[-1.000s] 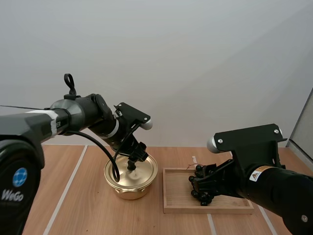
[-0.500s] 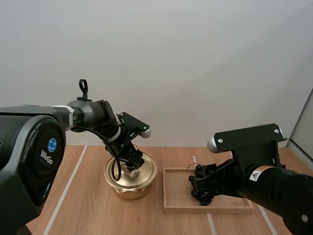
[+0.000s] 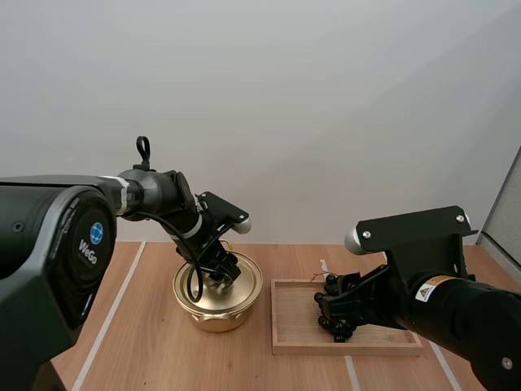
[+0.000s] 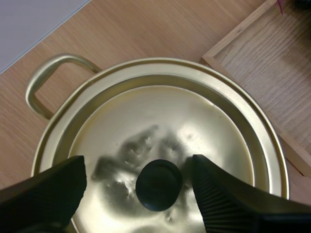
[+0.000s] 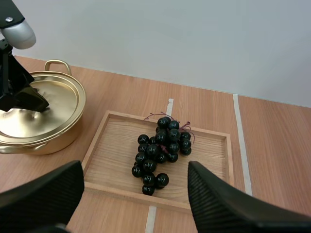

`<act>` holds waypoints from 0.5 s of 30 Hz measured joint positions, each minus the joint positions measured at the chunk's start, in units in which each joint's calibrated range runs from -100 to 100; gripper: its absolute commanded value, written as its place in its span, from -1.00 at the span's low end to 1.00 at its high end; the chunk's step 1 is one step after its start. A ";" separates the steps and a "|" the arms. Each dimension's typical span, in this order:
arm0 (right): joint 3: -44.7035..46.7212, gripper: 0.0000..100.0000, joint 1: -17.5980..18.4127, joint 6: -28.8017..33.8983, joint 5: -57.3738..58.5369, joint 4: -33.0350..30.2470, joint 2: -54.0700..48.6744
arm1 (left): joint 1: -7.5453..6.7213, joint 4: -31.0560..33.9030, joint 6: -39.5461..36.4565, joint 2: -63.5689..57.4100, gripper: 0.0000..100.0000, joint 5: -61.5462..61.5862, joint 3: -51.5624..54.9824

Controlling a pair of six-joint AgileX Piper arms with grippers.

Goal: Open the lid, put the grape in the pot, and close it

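Observation:
A gold pot (image 3: 213,300) stands left of centre with its gold lid (image 4: 160,136) on. My left gripper (image 3: 221,274) is down over the lid, open, a finger on either side of the black knob (image 4: 159,184) without pinching it. A bunch of dark grapes (image 5: 160,150) lies in the wooden tray (image 5: 104,170) to the right of the pot. Above the tray's near side my right gripper (image 5: 131,199) hovers open, its fingers (image 5: 228,204) wide apart and holding nothing. In the high view the grapes (image 3: 335,305) lie just ahead of the right arm.
The pot has a loop handle (image 4: 46,80) on its far side. The tray's edge (image 4: 243,36) runs close beside the pot. White lines (image 3: 114,309) cross the wooden table. A pale wall rises behind it.
My left gripper has come down and back over the lid, settling around the knob. The right arm, the grapes and the tray stay where they were.

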 measured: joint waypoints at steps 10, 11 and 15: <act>0.00 1.00 0.00 0.00 0.00 0.00 0.00 | -0.10 -1.00 -0.34 -0.30 -1.00 3.60 -0.20; 0.00 1.00 0.00 0.00 0.00 0.00 0.00 | -0.10 -1.00 -0.34 -0.77 -1.00 3.86 -0.20; 0.00 1.00 0.00 0.00 0.00 0.00 0.00 | -0.10 -0.64 -0.34 -3.99 -1.00 5.00 -0.20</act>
